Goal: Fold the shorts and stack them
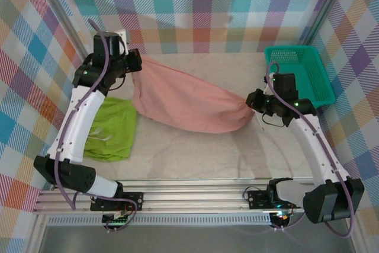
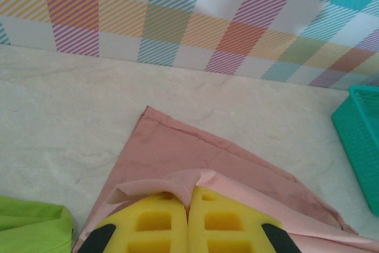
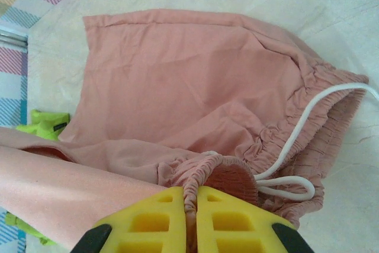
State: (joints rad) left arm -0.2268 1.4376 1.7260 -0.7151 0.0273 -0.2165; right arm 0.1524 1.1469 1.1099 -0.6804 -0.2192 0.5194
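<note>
- Left gripper [image 1: 135, 60]: clamps its yellow pads together on a folded edge of the pink shorts [image 1: 189, 102], far left of the teal basket [image 1: 299, 72] and about level with it.
- Right gripper [image 1: 254, 100]: pinches shut on the gathered elastic waistband of the same pair, just left of the basket's near corner.
- Pink shorts: spread between the 2 grippers over the table [image 1: 195, 152], with the waistband end close beside the basket and the hem end far to its left.
- White drawstring [image 3: 308, 122]: loops out of the waistband at the end nearest the basket.
- Lime green shorts [image 1: 109, 130]: lie folded on the table, well apart from the basket, far to its left and nearer the arm bases, partly under the left arm.
</note>
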